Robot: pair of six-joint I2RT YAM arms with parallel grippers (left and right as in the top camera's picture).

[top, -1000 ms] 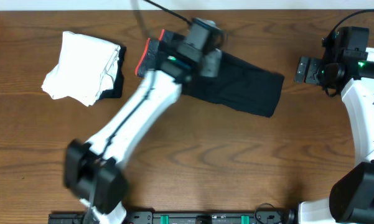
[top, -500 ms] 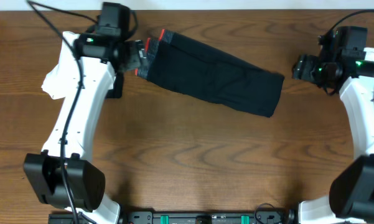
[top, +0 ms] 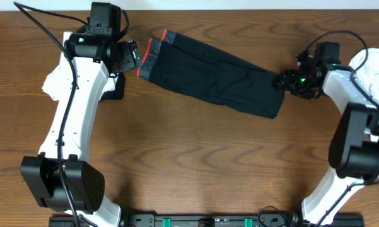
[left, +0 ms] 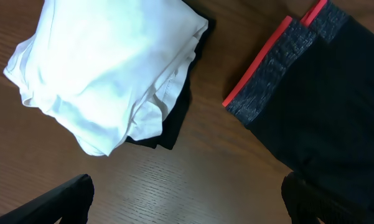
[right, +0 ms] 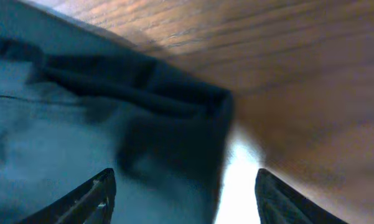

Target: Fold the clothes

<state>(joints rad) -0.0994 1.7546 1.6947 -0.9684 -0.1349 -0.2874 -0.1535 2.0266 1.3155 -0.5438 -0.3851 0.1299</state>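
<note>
Wood table [top: 195, 170]: L gripper [top: 130, 58] released, now beside pants [top: 208, 79] waistband [top: 150, 57]; R gripper [top: 284, 81], unclenched, reached cuff [top: 274, 98]. Next fold likely starting.

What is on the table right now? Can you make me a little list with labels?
table: brown wood
black pants: folded into a long strip, lying slantwise in the middle
waistband: grey with a red edge, at the end nearest the left arm
white garment: bundled on top of something dark, beside the waistband, not touching it
left gripper: open, holding nothing, near the waistband
right gripper: open, fingers either side of the pants' other end
</note>
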